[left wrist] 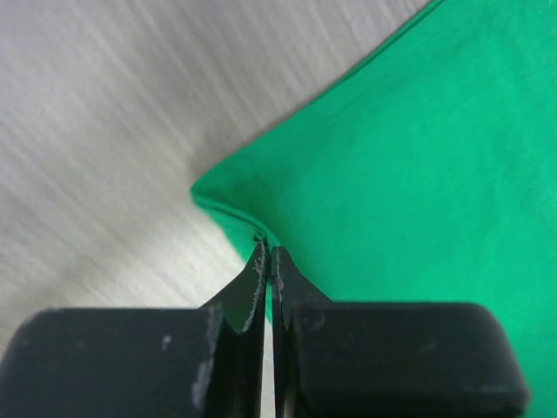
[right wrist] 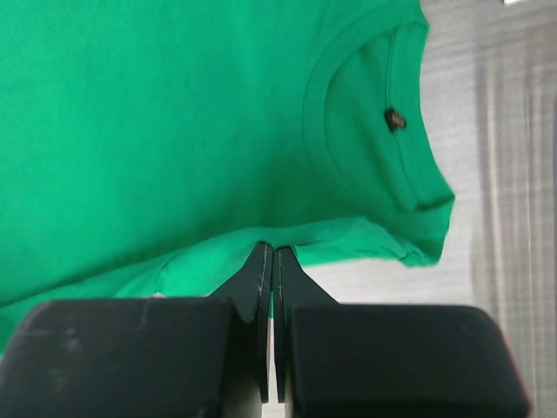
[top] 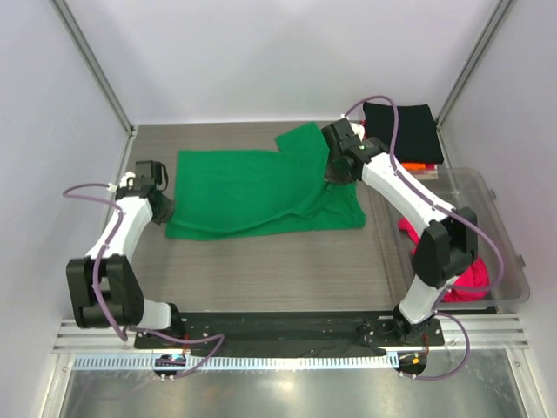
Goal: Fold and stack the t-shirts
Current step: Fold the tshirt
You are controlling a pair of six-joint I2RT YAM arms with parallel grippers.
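Left gripper (top: 165, 207) sits at the left edge of the green t-shirt (top: 261, 193), a little above the table (top: 261, 270). Left wrist view: jaws closed, tips (left wrist: 259, 261) pinching the shirt's hem just beside its corner.

Green t-shirt lies spread flat mid-table, long side running left to right. Its far-right part, a sleeve, lies flat, sticking out beyond the body's far edge.

Right gripper (top: 335, 177) is at the shirt's right end. Right wrist view: jaws closed, tips (right wrist: 261, 261) nipping a green edge, with a folded strip of cloth just beyond them. The collar (right wrist: 315, 122) and its small dark label (right wrist: 396, 119) are further out, to the right.

Far right corner: black t-shirt (top: 405, 131) folded, lying on top of an orange t-shirt (top: 420, 165), of which only an edge shows.

Right side: clear bin (top: 513, 252) holds a crumpled pink t-shirt (top: 468, 280), partly hidden by the right arm.
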